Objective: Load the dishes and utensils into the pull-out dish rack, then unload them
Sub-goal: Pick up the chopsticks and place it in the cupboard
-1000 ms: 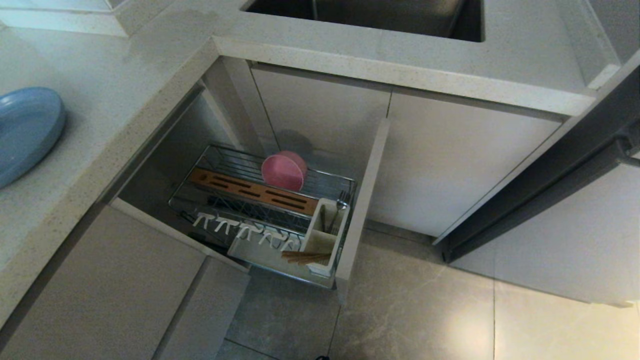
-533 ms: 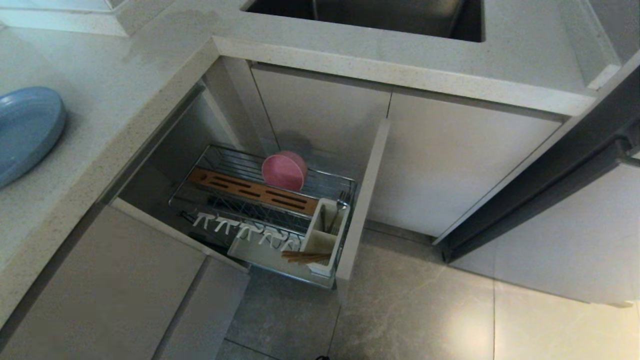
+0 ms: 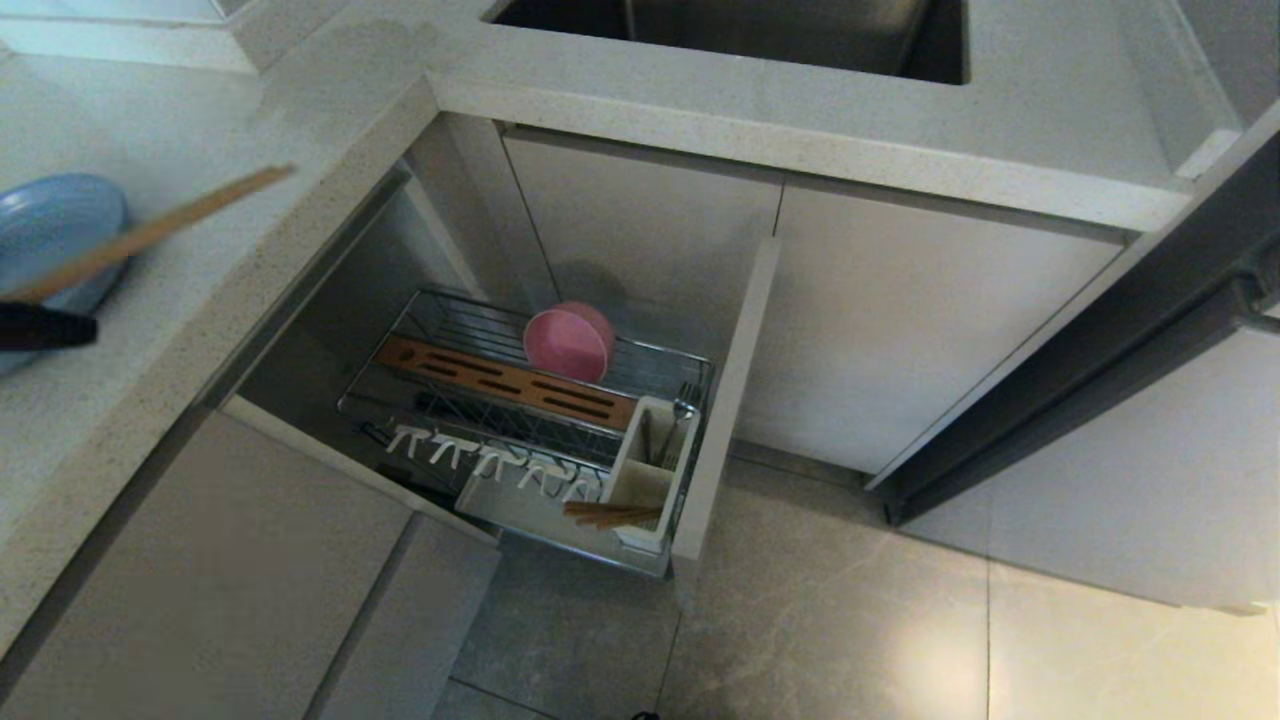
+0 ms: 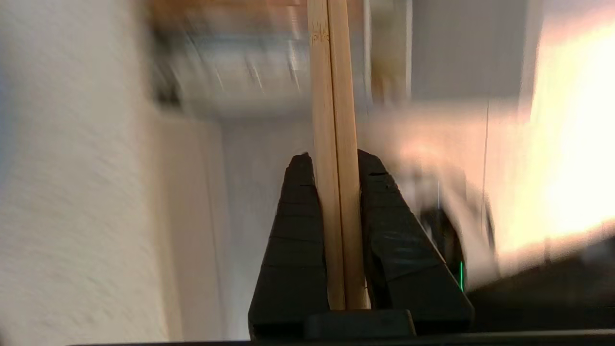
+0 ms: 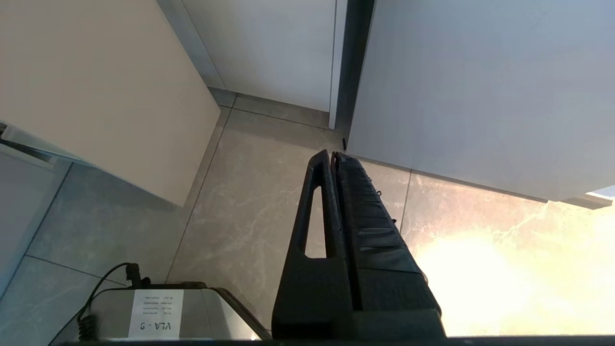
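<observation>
Gripping: left gripper [image 4: 335, 161] has its jaws clamped on a pair of chopsticks [image 4: 334, 144], the sticks side by side and running out past the fingertips
Parked: right gripper [image 5: 335, 154] hangs over the floor tiles [image 5: 250, 211] beside a cabinet door [image 5: 480, 86], jaws pressed together, nothing between them
Left edge of head view: a dark part of the left gripper [image 3: 45, 326] shows at the frame's edge over the counter [image 3: 250, 240]; the held chopsticks [image 3: 150, 234] slant up and to the right above the blue plate [image 3: 50, 235]
Blue plate: lies on the counter at far left, partly cut by the frame
Rack: pull-out dish rack [image 3: 480, 340] stands drawn out from below the counter, front panel [image 3: 725, 400] on its right
Caddy: white utensil caddy [image 3: 650, 470] at the near right corner, with another pair of chopsticks [image 3: 610, 514] lying across its near end
Pegs: row of white pegs [image 3: 490, 458] along the near side
Strip: slotted wooden strip [image 3: 510, 380] across the middle
Bowl: pink bowl [image 3: 568, 342] stands on edge behind the strip
Farthest: sink [image 3: 730, 30] set in the counter
</observation>
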`<state>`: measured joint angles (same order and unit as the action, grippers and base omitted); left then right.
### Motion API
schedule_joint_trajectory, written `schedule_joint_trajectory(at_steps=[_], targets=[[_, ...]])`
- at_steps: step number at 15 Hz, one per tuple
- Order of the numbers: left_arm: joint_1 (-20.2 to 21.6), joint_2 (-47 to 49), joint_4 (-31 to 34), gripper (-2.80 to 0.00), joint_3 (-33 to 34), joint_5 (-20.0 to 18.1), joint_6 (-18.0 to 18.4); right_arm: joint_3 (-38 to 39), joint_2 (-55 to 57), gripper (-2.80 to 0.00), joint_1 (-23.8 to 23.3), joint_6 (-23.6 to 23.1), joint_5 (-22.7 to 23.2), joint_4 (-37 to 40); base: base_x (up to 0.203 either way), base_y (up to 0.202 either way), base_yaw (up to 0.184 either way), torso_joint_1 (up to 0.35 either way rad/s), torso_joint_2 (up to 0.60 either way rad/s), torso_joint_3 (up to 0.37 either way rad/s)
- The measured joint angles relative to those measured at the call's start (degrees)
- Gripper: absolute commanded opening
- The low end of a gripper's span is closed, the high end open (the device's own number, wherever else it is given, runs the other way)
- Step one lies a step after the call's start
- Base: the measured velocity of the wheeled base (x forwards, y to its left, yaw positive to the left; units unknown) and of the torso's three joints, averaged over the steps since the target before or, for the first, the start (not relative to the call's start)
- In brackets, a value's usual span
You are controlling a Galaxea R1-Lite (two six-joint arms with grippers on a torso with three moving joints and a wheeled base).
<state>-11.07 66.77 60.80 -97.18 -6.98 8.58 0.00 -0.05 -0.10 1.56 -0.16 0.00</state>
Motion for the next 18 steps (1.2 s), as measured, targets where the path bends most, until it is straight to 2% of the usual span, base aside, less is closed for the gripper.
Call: schedule_joint_trajectory(at_steps=[4, 7, 14, 18], targets=[[-0.25, 5.31, 12.53, -2.80, -0.10, -1.15, 9.80, 0.00, 0.00, -2.80, 0.00, 0.00, 0.00, 0.00, 0.000, 0.000, 0.000, 0.000, 0.00, 0.000], [-2.09, 10.69, 15.74, -2.80, -0.45, -0.90, 13.91, 0.00, 0.00, -2.80, 0.00, -0.02, 0.00, 0.00, 0.000, 0.000, 0.000, 0.000, 0.00, 0.000], [-9.02, 28.19, 17.14, -2.80, -7.71, 0.20, 14.71, 0.00, 0.00, -2.80, 0.00, -0.02, 0.00, 0.00, 0.000, 0.000, 0.000, 0.000, 0.00, 0.000], [-10.64, 38.14, 15.78, -2.80, -11.41, 3.29, 14.43, 0.00, 0.00, -2.80, 0.00, -0.02, -0.02, 0.00, 0.000, 0.000, 0.000, 0.000, 0.00, 0.000]])
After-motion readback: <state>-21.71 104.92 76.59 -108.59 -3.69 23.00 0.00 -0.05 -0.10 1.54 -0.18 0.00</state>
